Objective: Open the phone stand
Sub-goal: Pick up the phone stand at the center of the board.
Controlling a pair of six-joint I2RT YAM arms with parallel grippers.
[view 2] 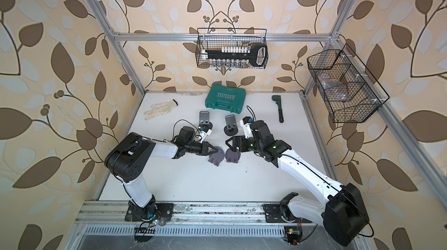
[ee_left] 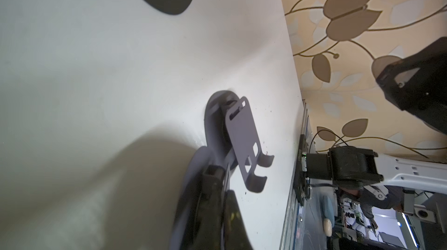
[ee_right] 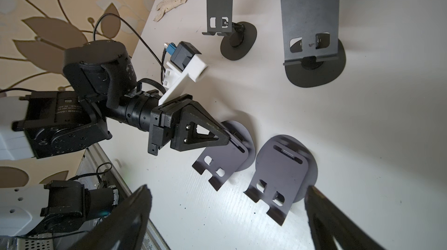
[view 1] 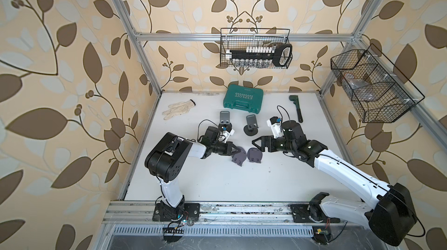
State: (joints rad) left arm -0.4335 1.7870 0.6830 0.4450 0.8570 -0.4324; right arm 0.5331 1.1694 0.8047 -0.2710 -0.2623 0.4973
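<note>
Two folded grey phone stands lie side by side mid-table. My left gripper (view 1: 235, 151) (view 2: 212, 151) is shut on the slot end of the left phone stand (view 1: 238, 158) (view 2: 216, 158) (ee_right: 225, 161), its tip (ee_right: 228, 137) on the plate's edge. In the left wrist view the fingers (ee_left: 212, 188) pinch a thin grey edge, and the other folded stand (ee_left: 239, 140) lies just beyond. My right gripper (view 1: 257, 145) (view 2: 231, 143) (ee_right: 227, 188) hovers open, holding nothing, beside the right folded stand (view 1: 255, 155) (ee_right: 280, 171).
Two opened dark stands (view 1: 225, 119) (view 1: 251, 124) stand upright behind the folded ones. Further back are a green tool case (view 1: 243, 101), a white glove (view 1: 177, 109) and a dark wrench (view 1: 296, 107). Wire baskets (view 1: 255, 48) (view 1: 370, 84) hang on the back and right walls.
</note>
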